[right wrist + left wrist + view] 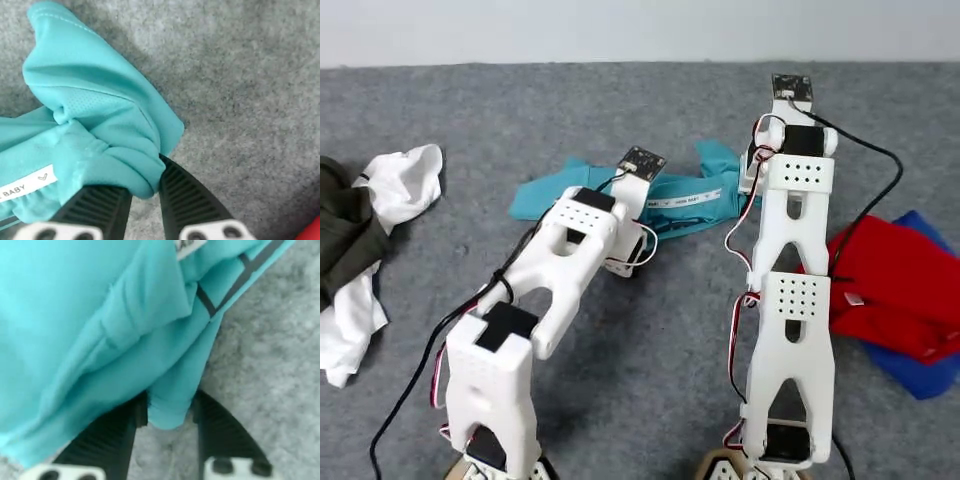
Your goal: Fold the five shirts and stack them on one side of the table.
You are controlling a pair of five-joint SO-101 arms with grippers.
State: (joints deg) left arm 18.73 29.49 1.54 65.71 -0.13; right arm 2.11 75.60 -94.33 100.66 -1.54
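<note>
teal cloth sits between the jaws of both grippers: the teal shirt (680,195) lies crumpled on the far middle of the table, spread sideways between the two arms. we see the left gripper (167,412) closing on a hanging fold of it, the fabric filling the gap between its black ribbed jaws. a dark stripe (235,282) runs along the cloth just beyond. the right gripper (145,187) pinches the shirt's other end, with a bunched corner squeezed between its jaws and a white label (27,185) close beside it.

from above, the left arm (560,260) leans over the shirt's middle and the right arm (790,300) stretches straight out to its right end. black cables (875,180) loop along both arms.

beside the right arm lies the red shirt (890,285), rumpled and resting on top of the blue shirt (930,370), whose edges show at the table's right side. well apart, at the left side, the white shirt (400,185) is heaped together with the dark olive shirt (345,235), and white cloth shows both above and below the dark one.

everything rests on a grey surface (650,360) with a speckled, felt-like nap, which we see up close in both wrist views. along the far edge a pale, plain wall (620,30) rises behind the table.
</note>
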